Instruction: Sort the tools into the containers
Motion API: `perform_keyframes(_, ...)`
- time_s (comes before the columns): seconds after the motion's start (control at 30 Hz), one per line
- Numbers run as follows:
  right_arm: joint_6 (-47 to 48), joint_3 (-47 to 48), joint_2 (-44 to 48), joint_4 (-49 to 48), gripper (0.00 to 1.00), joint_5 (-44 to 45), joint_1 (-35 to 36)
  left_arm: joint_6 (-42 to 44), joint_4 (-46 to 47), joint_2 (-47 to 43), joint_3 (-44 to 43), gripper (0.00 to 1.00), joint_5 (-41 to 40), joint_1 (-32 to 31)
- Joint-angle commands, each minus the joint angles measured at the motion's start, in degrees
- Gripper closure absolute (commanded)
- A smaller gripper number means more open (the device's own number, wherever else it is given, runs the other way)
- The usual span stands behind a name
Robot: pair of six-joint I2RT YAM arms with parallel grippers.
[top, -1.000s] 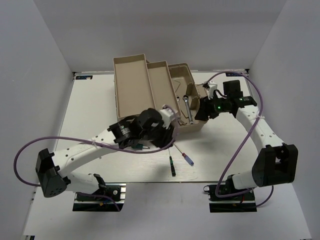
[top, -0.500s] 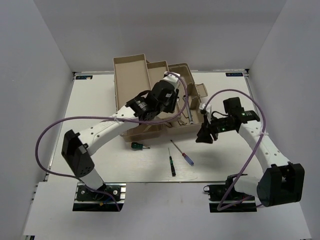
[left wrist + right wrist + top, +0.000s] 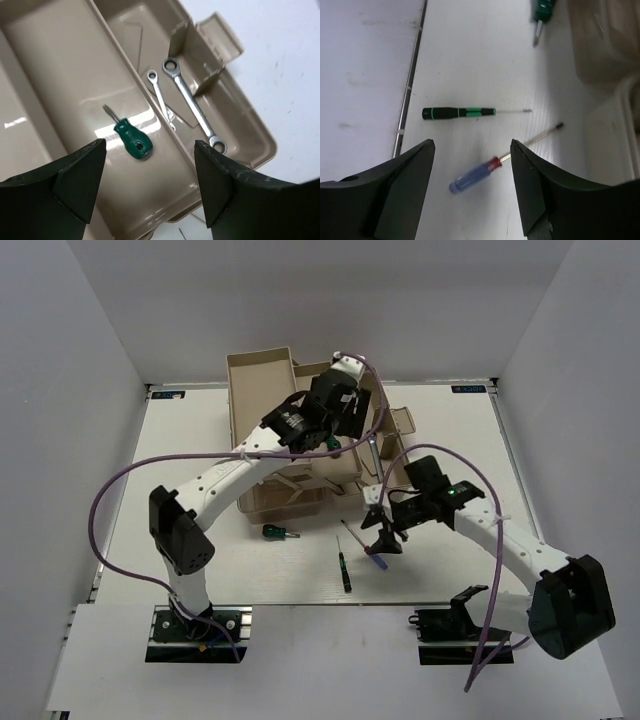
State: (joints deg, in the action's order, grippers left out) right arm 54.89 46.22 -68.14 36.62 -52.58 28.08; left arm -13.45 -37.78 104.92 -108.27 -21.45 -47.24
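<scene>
The beige toolbox's trays (image 3: 258, 410) and base bin (image 3: 235, 117) stand open at the back. My left gripper (image 3: 150, 146) is open above the middle tray (image 3: 65, 75), where one green-handled screwdriver (image 3: 131, 138) lies loose. Two silver wrenches (image 3: 192, 102) lie in the base bin. My right gripper (image 3: 471, 147) is open and low over the blue-red-handled screwdriver (image 3: 479, 173) on the table, not touching it. The slim dark-handled screwdriver (image 3: 455, 113) lies beside it. The second green screwdriver (image 3: 274, 532) lies on the table in front of the trays.
The toolbox's translucent lid and latch (image 3: 220, 42) stand at the right of the base bin. The table's near edge with a metal rail (image 3: 410, 85) runs close to the dark-handled screwdriver. Both arms' purple cables (image 3: 110, 500) loop over the table.
My left gripper rose from the table front to over the toolbox; a green screwdriver now lies loose in the tray. My right gripper swung from the toolbox down over the blue-red screwdriver.
</scene>
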Motion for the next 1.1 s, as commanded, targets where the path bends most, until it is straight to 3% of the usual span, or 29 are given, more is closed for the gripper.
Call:
perform_keyframes(0.0, 0.31, -2.97, -1.90, -15.50, 0.32, 2.56, 6.88, -0.25, -3.43, -7.96, -1.96, 0.19, -4.19, 0.31)
perform_keyframes(0.03, -1.61, -3.84, -2.43, -18.14, 0.32, 6.83, 8.04, -1.04, -3.96, -10.33, -0.38, 0.19, -5.26, 0.31)
perform_keyframes(0.1, -3.82, -6.57, -4.19, -29.74, 0.33, 10.11, 13.47, -4.81, -4.75, -20.16, 7.25, 0.29, -9.21, 0.31)
perform_keyframes(0.13, -5.05, -6.84, -5.24, -34.29, 0.35, 15.09, 14.80, -6.13, -5.28, -24.03, 10.33, 0.38, -10.53, 0.31)
perform_keyframes(0.17, -5.41, -6.58, -6.12, -35.99, 0.36, 16.70, 16.21, -9.71, -5.90, -27.98, 13.32, 0.59, -13.41, 0.31)
perform_keyframes(0.23, -8.47, -4.39, -10.86, -39.69, 0.36, 23.08, 21.22, -12.90, -8.52, -38.71, 20.79, 0.69, -15.63, 0.31)
perform_keyframes(0.3, -11.10, -1.85, -16.02, -42.93, 0.38, 29.07, 25.33, -17.38, -11.34, -45.64, 24.76, 0.63, -17.13, 0.31)
perform_keyframes(0.4, -14.18, 1.57, -20.79, -47.69, 0.38, 36.63, 28.60, -20.63, -15.65, -47.88, 26.09, 0.37, -17.13, 0.31)
perform_keyframes(0.43, -14.72, 2.38, -23.33, -48.39, 0.38, 38.23, 29.75, -20.65, -17.14, -47.88, 26.09, 0.35, -17.13, 0.31)
perform_keyframes(0.63, -18.68, 9.67, -34.06, -52.70, 0.38, 49.23, 33.62, -21.26, -18.38, -48.41, 26.09, 0.33, -16.60, -0.22)
perform_keyframes(1.07, -23.25, 14.34, -39.08, -50.60, 0.35, 49.06, 36.87, -20.65, -20.14, -48.94, 25.56, 0.32, -16.60, -0.22)
